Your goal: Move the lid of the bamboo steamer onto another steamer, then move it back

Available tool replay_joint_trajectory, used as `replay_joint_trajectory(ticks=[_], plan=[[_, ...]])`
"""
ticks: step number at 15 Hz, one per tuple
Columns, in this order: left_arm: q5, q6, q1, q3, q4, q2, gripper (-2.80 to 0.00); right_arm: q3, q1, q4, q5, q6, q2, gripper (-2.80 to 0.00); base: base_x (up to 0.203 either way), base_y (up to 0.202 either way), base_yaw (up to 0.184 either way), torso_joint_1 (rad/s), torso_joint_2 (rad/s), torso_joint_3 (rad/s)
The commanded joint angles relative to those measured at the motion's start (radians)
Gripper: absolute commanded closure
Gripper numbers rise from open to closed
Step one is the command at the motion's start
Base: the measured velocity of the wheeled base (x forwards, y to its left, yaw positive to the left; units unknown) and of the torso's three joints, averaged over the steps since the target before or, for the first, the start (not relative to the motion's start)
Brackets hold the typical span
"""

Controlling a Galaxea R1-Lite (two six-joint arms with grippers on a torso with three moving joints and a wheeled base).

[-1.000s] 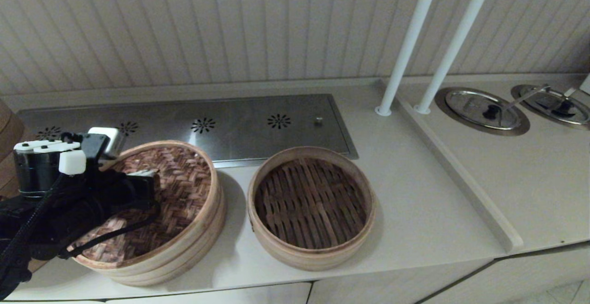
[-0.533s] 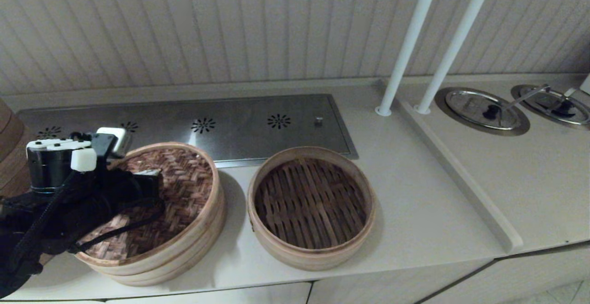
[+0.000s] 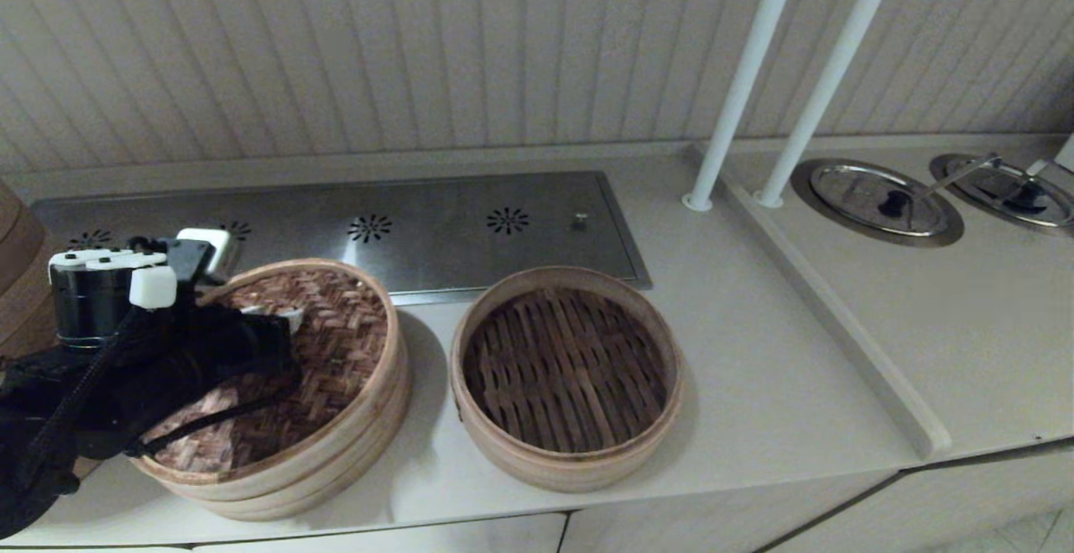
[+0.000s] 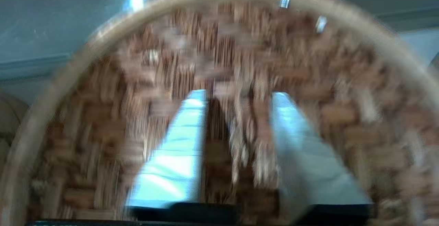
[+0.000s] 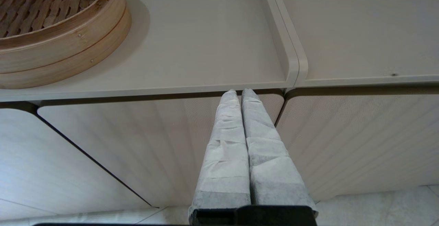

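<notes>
The bamboo steamer lid (image 3: 336, 343), herringbone-woven with a pale rim, lies on a steamer at the left of the counter. My left gripper (image 3: 281, 318) hovers low over its middle. In the left wrist view the gripper (image 4: 240, 94) is open, its fingers (image 4: 178, 143) straddling the small woven loop (image 4: 250, 130), with a dark gap beside one finger. The other steamer (image 3: 566, 368), pale-walled with dark slats, stands uncovered just to the right (image 5: 51, 40). My right gripper (image 5: 239, 91) is shut on nothing, parked below the counter's front edge and out of the head view.
A steel panel (image 3: 419, 226) with vent holes runs behind both steamers. Two white poles (image 3: 738, 91) rise at the back right, beside a raised counter divider (image 3: 831, 310) and round steel covers (image 3: 877, 196). A stack of steamers (image 3: 13, 268) shows at the far left edge.
My left gripper has slid a little to the right across the lid's top. The lid and the slatted steamer have stayed where they were.
</notes>
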Motion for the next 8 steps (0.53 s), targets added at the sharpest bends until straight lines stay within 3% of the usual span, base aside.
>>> replay_joint_trajectory(ticks=[1, 5, 8], plan=[[0.000, 0.000, 0.000, -0.011, -0.006, -0.036, -2.80, 0.000, 0.000, 0.000, 0.000, 0.000, 0.001, 0.00, 0.000, 0.000, 0.000, 0.000, 0.00, 0.000], [0.004, 0.004, 0.001, -0.023, 0.031, -0.167, -2.80, 0.000, 0.000, 0.000, 0.000, 0.000, 0.001, 0.00, 0.000, 0.000, 0.000, 0.000, 0.00, 0.000], [0.014, 0.008, 0.008, -0.020, 0.139, -0.336, -2.80, 0.000, 0.000, 0.000, 0.000, 0.000, 0.001, 0.00, 0.000, 0.000, 0.000, 0.000, 0.00, 0.000]])
